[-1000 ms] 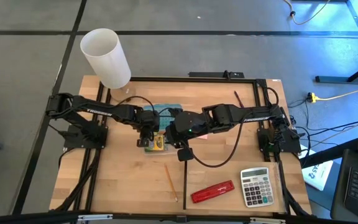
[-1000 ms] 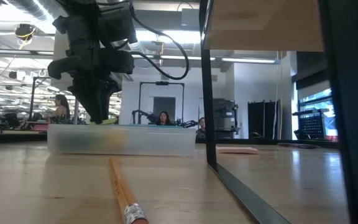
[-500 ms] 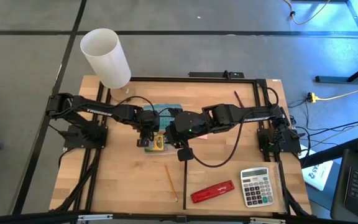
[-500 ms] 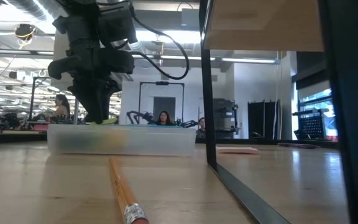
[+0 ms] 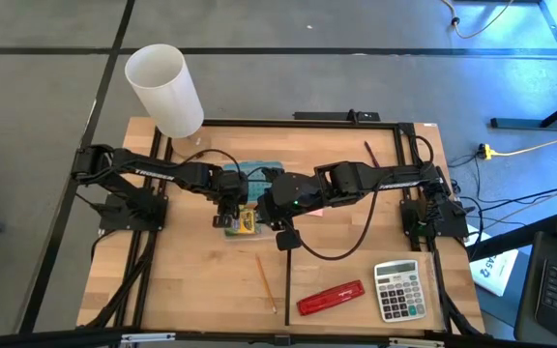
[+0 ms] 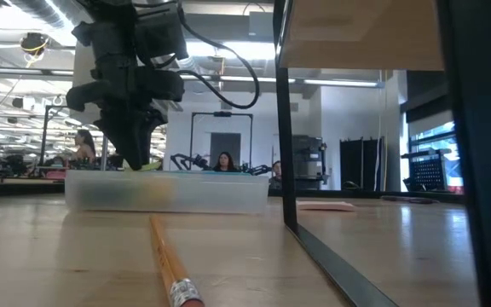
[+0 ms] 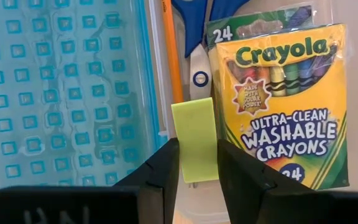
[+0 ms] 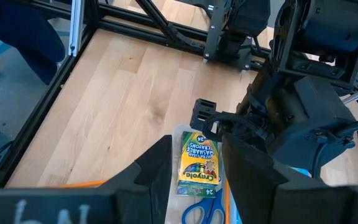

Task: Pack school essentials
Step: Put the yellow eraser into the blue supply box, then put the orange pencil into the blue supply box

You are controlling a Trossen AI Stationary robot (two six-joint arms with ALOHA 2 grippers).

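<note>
My left gripper pinches one yellow-green sticky-note pad above one yellow cardboard crayon box. My right gripper's fingers hang part-open, empty. One orange wooden pencil lies apart.

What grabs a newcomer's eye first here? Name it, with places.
The two dark arms meeting mid-table over a clear box holding a yellow crayon box and blue scissors. The left pincer holds a green slip over it. A white tube stands at the far left corner.
</note>
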